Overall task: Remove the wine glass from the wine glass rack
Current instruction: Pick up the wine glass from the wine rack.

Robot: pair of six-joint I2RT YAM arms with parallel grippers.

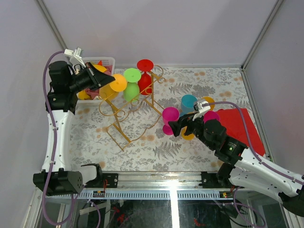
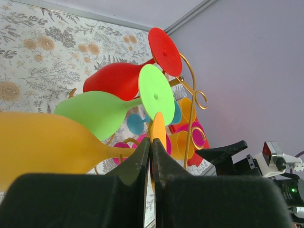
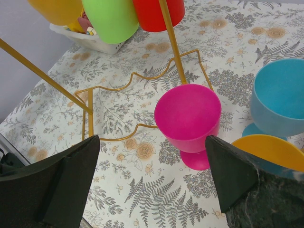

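Your left claw (image 2: 151,146) is pinched shut on the thin edge of the flat round foot of the yellow-orange plastic wine glass (image 2: 42,147). That glass hangs by its foot on the gold wire wine glass rack (image 3: 172,42), at the end nearest the left arm. It is not off the rack yet.

So the grab looks done, and I think the pulling-out step comes next.

The green plastic wine glass (image 1: 131,90) hangs just beside it, and the red plastic wine glass (image 1: 145,80) hangs past that. In the left wrist view the green foot sits very close to the yellow-orange foot.

For the next move, I think you should slide the glass along the slanted rails toward the left arm, with the stem kept between the two rails. Lifting straight up would likely catch the foot on the wires. Go slowly, because you only hold a thin edge and it could slip. Mind the green glass too.

Your right claw (image 3: 152,183) is spread wide and holds nothing. It hangs over the flowery table (image 1: 156,147), near the pink plastic glass (image 3: 187,118) that stands there. It has no job in this step.
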